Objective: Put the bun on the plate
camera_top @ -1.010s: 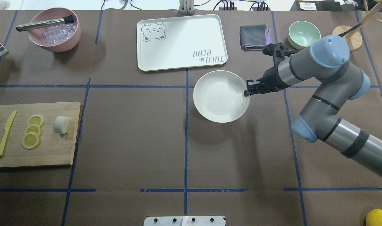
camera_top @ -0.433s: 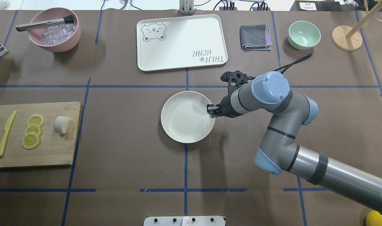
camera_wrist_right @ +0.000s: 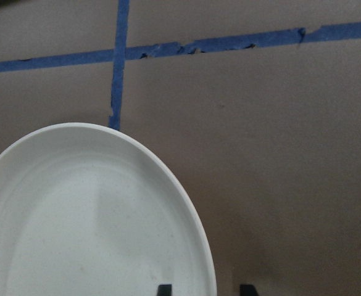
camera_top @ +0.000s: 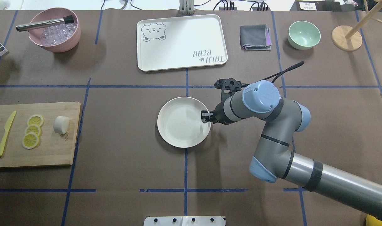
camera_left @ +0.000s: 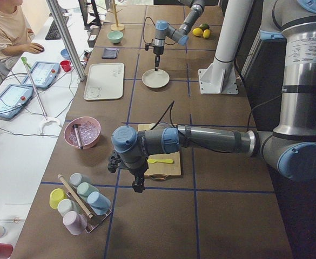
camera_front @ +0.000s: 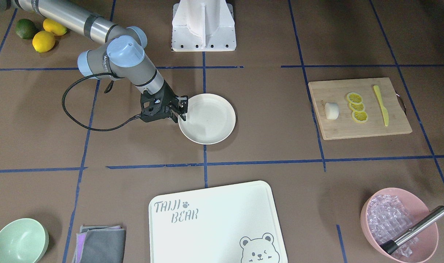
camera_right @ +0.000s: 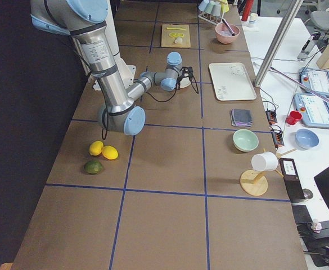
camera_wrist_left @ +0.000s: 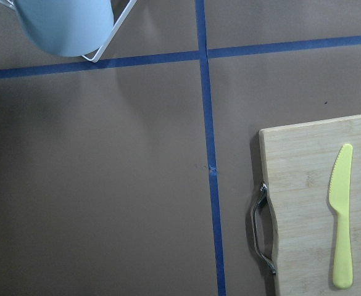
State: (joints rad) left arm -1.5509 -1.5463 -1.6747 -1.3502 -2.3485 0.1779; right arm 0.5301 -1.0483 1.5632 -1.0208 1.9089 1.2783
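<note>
reaches the right arm (camera_top: 329, 182) in toward table centre, elbow folded, forearm running leftward in the overhead view, wrist tipped down. opens the right gripper (camera_top: 206, 116) across the rim of the plate (camera_top: 178, 125) on the robot's right side, one finger inside the rim and one outside. stretches the left arm (camera_left: 212, 139) out low and nearly level, with the left gripper (camera_left: 138, 186) pointing straight down; finger opening not determinable.

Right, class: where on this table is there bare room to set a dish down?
Free: the wide patch between the cutting board and the plate. Crowded: the far edge, with pink bowl, tray, cloth, green bowl.
</note>
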